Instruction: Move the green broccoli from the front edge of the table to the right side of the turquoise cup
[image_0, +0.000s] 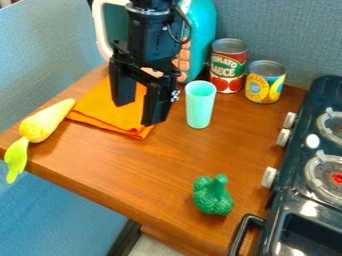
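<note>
The gripper (138, 114) is hanging down over the upper middle of the table (133, 175), and its two fingers are standing spread, with a visible gap between them. In the view, the orange cloth (100, 107) is lying behind and under the fingers, folded and a little slanted. The cup (200, 107), which is pale green, is standing upright just to the right of the gripper, apart from it. These two things are being the nearest ones to the fingers.

Behind the cup, the red can (227, 70) and the yellow can (265, 82) are standing upright, side by side. At the left edge of the table, the yellow vegetable (45, 121) is lying with its thick end toward the camera, and its green top is reaching past the edge. The broccoli (214, 200) is sitting nearer to the camera, with its stem pointing up, near the stove (294, 175) on the right.
</note>
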